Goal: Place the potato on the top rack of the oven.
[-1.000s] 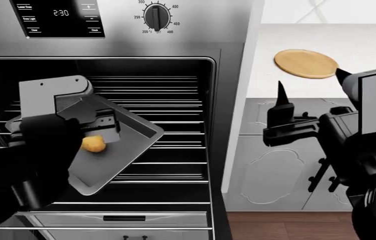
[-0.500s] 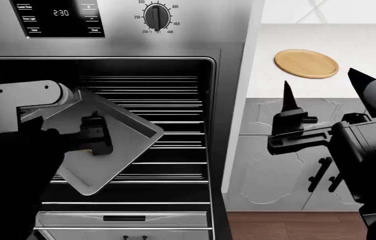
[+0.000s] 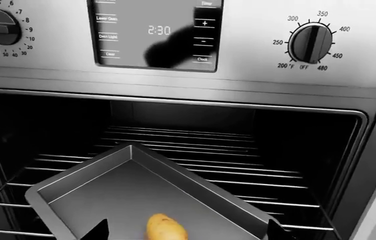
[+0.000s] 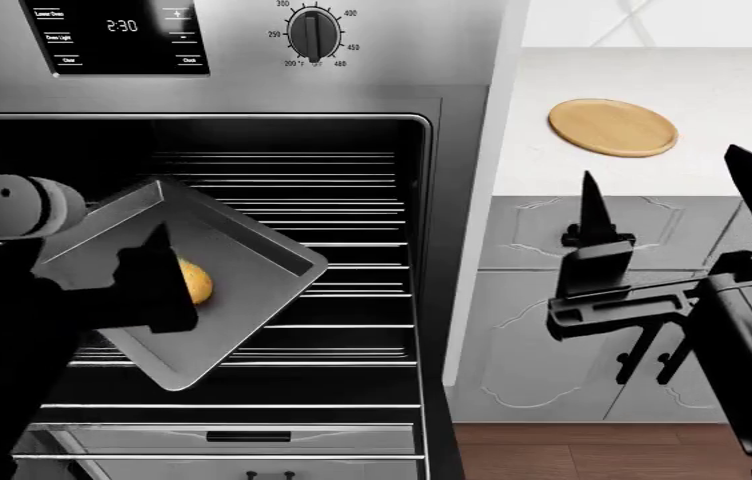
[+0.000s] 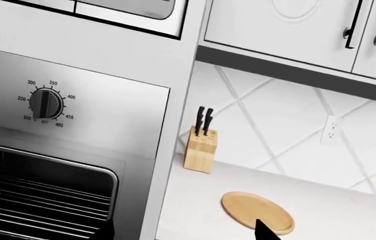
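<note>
Stainless oven (image 4: 463, 60), one unit, stands open before us. One baking tray (image 4: 256, 250) rests tilted on its racks, holding one potato (image 4: 196, 281). Left gripper (image 3: 184, 233) is spread around the potato; right gripper (image 4: 676, 200) is spread, empty.

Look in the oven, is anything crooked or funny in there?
Yes. The baking tray sits crooked on the oven racks, turned corner-first rather than square. The potato lies loose on it. Nothing looks spilled or broken.
</note>
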Motion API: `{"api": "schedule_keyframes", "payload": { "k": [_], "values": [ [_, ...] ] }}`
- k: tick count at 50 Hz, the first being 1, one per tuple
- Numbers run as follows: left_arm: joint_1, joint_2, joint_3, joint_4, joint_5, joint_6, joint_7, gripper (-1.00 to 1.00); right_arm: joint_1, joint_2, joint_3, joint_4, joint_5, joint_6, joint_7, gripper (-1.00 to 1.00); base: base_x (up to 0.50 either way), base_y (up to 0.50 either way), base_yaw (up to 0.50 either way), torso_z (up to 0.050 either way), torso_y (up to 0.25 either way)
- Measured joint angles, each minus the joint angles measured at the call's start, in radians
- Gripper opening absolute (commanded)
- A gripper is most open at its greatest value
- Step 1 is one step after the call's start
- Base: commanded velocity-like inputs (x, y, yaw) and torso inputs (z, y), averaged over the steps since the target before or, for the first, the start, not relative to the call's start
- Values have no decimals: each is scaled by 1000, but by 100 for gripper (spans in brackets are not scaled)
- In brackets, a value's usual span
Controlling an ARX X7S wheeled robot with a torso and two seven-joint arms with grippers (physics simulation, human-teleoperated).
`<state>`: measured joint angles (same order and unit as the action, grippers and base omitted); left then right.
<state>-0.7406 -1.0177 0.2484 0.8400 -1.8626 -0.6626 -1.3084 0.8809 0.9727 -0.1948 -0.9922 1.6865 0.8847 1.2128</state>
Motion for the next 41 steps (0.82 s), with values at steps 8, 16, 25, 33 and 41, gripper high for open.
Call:
{"api": "schedule_keyframes", "payload": {
  "k": [8,16,25,33,41],
  "values": [
    [29,-41,-43,48,-28,31,-8,100,22,15,5,-21,47,-9,35,100,0,0,0,0,0],
    [59,-84,-94,91,-57,63,-10,100,50,4,41,-39,128,21,92,100,0,0,0,0,0],
    [140,-132,-183,136,-73,105,6,100,89,-50,113,-47,271,101,197,100,0,0,0,0,0],
    [242,-147,-327,173,-105,107,18,100,132,-76,156,-51,391,145,285,100,0,0,0,0,0],
    [304,-94,-510,191,-191,16,-7,100,150,-81,205,-53,469,171,325,100,0,0,0,0,0]
  ]
}}
